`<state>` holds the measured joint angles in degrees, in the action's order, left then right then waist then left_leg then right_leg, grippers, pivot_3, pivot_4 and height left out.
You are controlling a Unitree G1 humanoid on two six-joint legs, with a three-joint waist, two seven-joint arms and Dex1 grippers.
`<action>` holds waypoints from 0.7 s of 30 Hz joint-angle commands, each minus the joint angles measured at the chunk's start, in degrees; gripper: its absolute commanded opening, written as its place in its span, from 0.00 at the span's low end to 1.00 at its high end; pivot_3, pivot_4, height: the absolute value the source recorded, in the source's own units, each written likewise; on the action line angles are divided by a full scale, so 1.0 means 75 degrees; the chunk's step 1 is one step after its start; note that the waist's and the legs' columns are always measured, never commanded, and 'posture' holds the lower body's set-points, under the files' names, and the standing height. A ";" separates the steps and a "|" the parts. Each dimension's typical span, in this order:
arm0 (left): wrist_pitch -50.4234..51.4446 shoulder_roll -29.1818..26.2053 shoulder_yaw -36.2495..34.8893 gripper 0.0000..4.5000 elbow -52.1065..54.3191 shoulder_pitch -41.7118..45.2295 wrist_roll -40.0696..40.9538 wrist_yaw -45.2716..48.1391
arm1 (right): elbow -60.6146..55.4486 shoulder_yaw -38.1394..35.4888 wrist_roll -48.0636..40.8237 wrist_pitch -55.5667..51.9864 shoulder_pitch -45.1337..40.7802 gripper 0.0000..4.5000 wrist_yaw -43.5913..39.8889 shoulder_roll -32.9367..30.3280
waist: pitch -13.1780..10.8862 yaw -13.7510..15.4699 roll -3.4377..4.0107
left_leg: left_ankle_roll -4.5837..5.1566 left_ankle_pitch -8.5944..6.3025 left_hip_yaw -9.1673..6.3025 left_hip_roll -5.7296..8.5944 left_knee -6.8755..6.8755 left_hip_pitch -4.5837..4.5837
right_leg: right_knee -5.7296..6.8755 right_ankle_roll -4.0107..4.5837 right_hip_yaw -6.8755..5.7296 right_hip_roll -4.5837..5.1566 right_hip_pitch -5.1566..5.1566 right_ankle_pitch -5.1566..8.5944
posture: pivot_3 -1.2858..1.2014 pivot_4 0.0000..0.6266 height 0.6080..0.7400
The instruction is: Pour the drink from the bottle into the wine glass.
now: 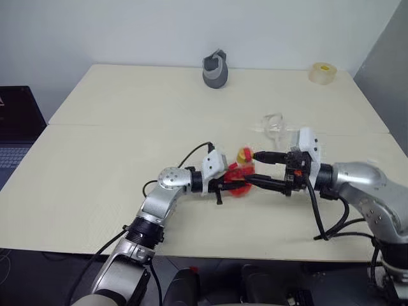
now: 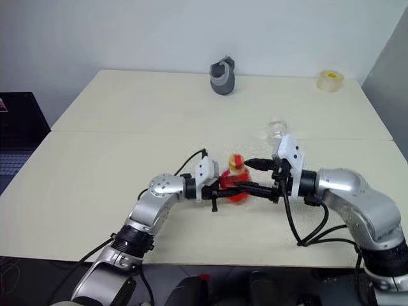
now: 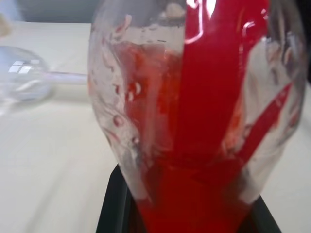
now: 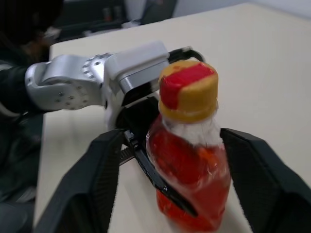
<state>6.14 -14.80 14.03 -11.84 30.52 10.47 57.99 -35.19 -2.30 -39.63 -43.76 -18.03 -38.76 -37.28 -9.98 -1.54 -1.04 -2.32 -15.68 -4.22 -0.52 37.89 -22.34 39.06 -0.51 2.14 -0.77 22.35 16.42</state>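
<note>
Two pale tabletops (image 1: 95,191) (white wall (image 1: 127,25))

Inspector A: The bottle (image 4: 192,177) is clear, glossy plastic, thin-walled and creased, with droplets clinging inside. Its cap (image 4: 188,90) is matt plastic in yellow and red.

Inspector B: Noted. The drink (image 3: 204,160) is translucent red-orange, wet and shiny. The wine glass (image 3: 22,73) is clear, smooth glass with bright highlights.

Inspector A: The counter (image 1: 95,159) has a matt, pale, smooth surface, like laminate.

Inspector B: The arms carry brushed silver metal shells and white plastic housings. The right gripper (image 4: 165,184) has 2 jaws of black matt plastic, textured.

Inspector A: The jug (image 1: 215,70) looks matt grey plastic. The tape roll (image 1: 323,72) is glossy and yellowish.
</note>
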 commanded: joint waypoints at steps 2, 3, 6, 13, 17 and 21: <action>-0.0083 0.0090 -0.0107 0.17 0.0239 0.0049 0.0178 -0.0037 | -0.1366 -0.0186 0.0232 -0.0049 0.0373 0.98 0.1696 0.0736 | 0.0000 -0.0001 0.0000 | -0.0001 0.0000 0.0001 0.0001 0.0004 0.0001 | 0.0000 -0.0015 0.0000 0.0000 -0.0002 0.0008 | 0.52 0.24 1.00; -0.0090 0.0082 -0.0082 0.17 0.0212 0.0059 0.0169 0.0003 | -0.1461 0.0002 0.0528 -0.0025 0.0363 0.98 0.2105 0.0946 | 0.0000 -0.0002 0.0000 | -0.0002 0.0001 0.0001 0.0002 0.0004 0.0001 | 0.0000 -0.0017 0.0000 0.0000 -0.0002 0.0007 | 0.52 0.24 1.00; -0.0075 0.0088 -0.0025 0.17 0.0150 0.0107 0.0162 0.0129 | -0.1467 0.0548 0.1203 0.0046 0.0243 0.98 0.2733 0.1302 | 0.0001 -0.0006 0.0001 | -0.0003 0.0002 0.0002 0.0002 0.0004 0.0007 | 0.0001 -0.0035 0.0001 -0.0001 -0.0002 0.0016 | 0.52 0.24 1.00; -0.0208 0.0150 0.0108 0.17 -0.0029 0.0228 0.0083 0.0335 | -0.1137 0.0980 0.1954 0.0218 -0.0053 0.98 0.3207 0.1823 | 0.0001 -0.0004 0.0001 | -0.0003 0.0002 0.0004 0.0004 0.0003 0.0003 | -0.0003 -0.0026 0.0003 -0.0001 -0.0001 0.0012 | 0.52 0.24 1.00; -0.0238 0.0177 0.0099 0.17 -0.0081 0.0240 0.0069 0.0366 | -0.1097 0.0797 0.1941 0.0146 -0.0091 0.98 0.3219 0.1869 | 0.0001 -0.0006 0.0001 | -0.0002 0.0001 0.0003 0.0004 0.0003 0.0003 | -0.0002 -0.0016 0.0001 -0.0002 -0.0001 0.0006 | 0.52 0.24 1.00; -0.0260 0.0175 0.0086 0.17 -0.0107 0.0201 0.0048 0.0379 | -0.1161 0.0271 0.1730 -0.0008 0.0262 0.98 0.3093 0.1593 | 0.0001 -0.0005 0.0001 | -0.0001 0.0001 0.0004 0.0005 0.0002 0.0003 | -0.0003 -0.0013 0.0002 -0.0001 -0.0002 0.0004 | 0.52 0.24 1.00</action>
<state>5.74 -13.67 14.87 -14.06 30.97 10.13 60.60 -42.59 3.57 -26.29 -43.50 -16.85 -15.53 -24.24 -9.98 -1.58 -1.03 -2.33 -15.67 -4.19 -0.49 37.91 -22.32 39.04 -0.61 2.15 -0.78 22.34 16.45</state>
